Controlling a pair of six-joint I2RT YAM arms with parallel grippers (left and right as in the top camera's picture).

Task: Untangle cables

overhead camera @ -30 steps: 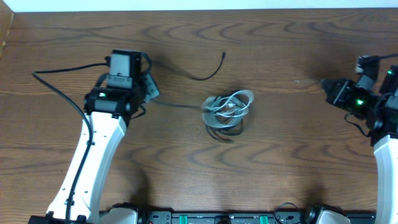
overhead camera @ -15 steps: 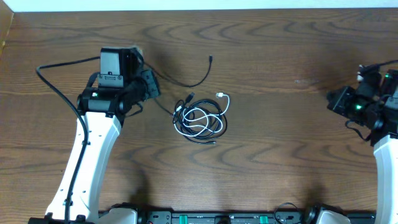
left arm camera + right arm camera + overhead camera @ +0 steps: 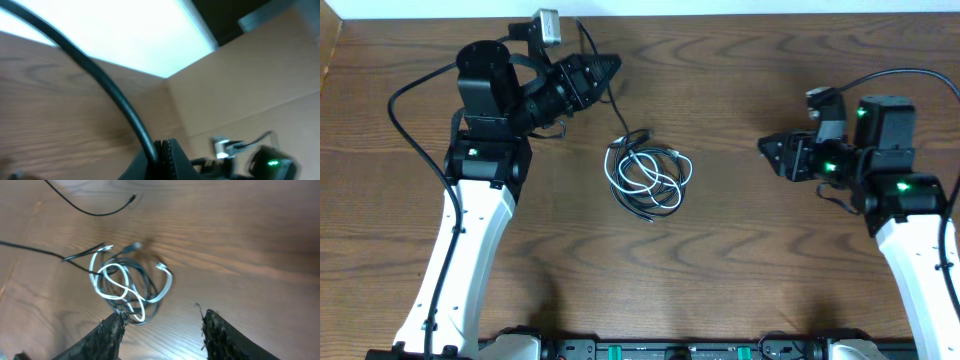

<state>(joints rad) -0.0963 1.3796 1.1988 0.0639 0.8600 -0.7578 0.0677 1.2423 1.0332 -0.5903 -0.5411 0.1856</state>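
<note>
A tangle of cables (image 3: pixel 647 177) lies mid-table, a white cable (image 3: pixel 616 172) looped through black ones. One black cable (image 3: pixel 620 108) rises from the tangle to my left gripper (image 3: pixel 612 64), which is lifted near the back edge, points right and is shut on it. In the left wrist view this black cable (image 3: pixel 111 94) runs straight into the closed left gripper (image 3: pixel 165 148). My right gripper (image 3: pixel 766 147) points left at the tangle from a short distance and is open. In the right wrist view the right gripper (image 3: pixel 161 314) holds nothing, and the white cable (image 3: pixel 113 273) lies just beyond its left fingertip (image 3: pixel 118 318).
A thick black arm wire (image 3: pixel 412 88) loops out left of the left arm (image 3: pixel 470 230). The table's back edge (image 3: pixel 720 14) runs just behind the left gripper. A dark rail (image 3: pixel 670 350) lines the front edge. A loose black plug end (image 3: pixel 132 198) lies past the tangle.
The left arm has risen and swung toward the back, dragging the black cable and pulling the tangle left. The right arm has moved left toward the tangle and its jaws have opened.
</note>
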